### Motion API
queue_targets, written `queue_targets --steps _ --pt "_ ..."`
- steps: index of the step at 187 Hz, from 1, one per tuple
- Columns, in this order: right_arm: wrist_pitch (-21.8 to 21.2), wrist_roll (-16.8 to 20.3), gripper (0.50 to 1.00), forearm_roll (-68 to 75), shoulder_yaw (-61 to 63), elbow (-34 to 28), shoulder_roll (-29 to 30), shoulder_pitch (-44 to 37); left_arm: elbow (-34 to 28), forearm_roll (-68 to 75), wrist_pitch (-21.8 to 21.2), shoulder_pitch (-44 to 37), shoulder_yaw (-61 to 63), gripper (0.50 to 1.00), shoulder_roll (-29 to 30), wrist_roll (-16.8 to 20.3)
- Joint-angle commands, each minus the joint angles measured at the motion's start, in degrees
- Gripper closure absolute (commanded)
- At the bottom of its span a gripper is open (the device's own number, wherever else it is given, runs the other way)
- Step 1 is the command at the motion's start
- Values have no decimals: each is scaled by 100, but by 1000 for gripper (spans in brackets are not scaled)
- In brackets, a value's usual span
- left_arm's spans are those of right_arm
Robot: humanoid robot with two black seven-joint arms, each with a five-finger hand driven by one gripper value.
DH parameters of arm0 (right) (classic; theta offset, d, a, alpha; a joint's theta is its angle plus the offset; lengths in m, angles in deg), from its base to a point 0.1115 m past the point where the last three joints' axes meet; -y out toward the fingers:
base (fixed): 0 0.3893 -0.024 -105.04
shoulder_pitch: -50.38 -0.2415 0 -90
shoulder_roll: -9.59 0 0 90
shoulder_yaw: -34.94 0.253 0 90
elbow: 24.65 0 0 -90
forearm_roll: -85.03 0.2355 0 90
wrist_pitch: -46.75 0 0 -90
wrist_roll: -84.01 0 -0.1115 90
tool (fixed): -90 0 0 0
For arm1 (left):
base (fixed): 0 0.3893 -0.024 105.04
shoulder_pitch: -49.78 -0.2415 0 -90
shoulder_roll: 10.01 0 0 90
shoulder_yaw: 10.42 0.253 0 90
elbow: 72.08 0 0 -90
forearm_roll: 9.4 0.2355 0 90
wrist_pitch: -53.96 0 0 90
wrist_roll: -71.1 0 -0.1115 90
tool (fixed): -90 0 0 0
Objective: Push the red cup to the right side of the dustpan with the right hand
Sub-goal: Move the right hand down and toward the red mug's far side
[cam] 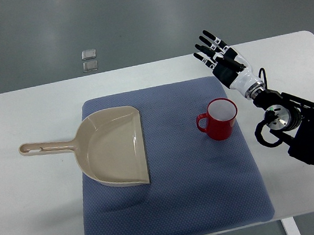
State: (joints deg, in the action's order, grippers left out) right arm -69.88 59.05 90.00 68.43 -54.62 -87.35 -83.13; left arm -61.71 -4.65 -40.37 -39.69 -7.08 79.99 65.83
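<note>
A red cup (219, 119) with a white inside stands upright on the blue mat (179, 206), its handle pointing left. A beige dustpan (112, 147) lies on the mat's left part, its handle sticking out left over the white table. The cup is to the right of the dustpan, with a gap of mat between them. My right hand (213, 50) is above and to the right of the cup, clear of it, fingers straight and spread, holding nothing. Its arm (295, 123) comes in from the right edge. The left arm is not in view.
The white table (36, 207) carries the mat; its far edge runs behind the hand. Two small grey square plates (89, 60) lie on the floor beyond the table.
</note>
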Motion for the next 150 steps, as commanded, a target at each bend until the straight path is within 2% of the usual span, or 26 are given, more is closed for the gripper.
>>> queue_targets --steps 1,30,48,76,111,150 --pt "0 0 566 -5 0 -9 0 0 0 0 3 0 0 500 0 0" --pt "-79 18 566 -75 -26 -35 -62 -17 0 0 3 0 0 500 0 0" --pt "-369 18 566 -304 -35 -35 -123 -17 0 0 -6 0 0 500 0 8" --pt "-837 27 566 -989 -35 -149 -536 18 0 0 3 0 9 500 0 0" --pt "-837 18 566 -2263 -35 -536 -1397 132 0 0 3 0 18 500 0 0" --pt "-837 -35 566 -3002 -35 -1125 -2294 378 17 9 3 9 26 500 0 0"
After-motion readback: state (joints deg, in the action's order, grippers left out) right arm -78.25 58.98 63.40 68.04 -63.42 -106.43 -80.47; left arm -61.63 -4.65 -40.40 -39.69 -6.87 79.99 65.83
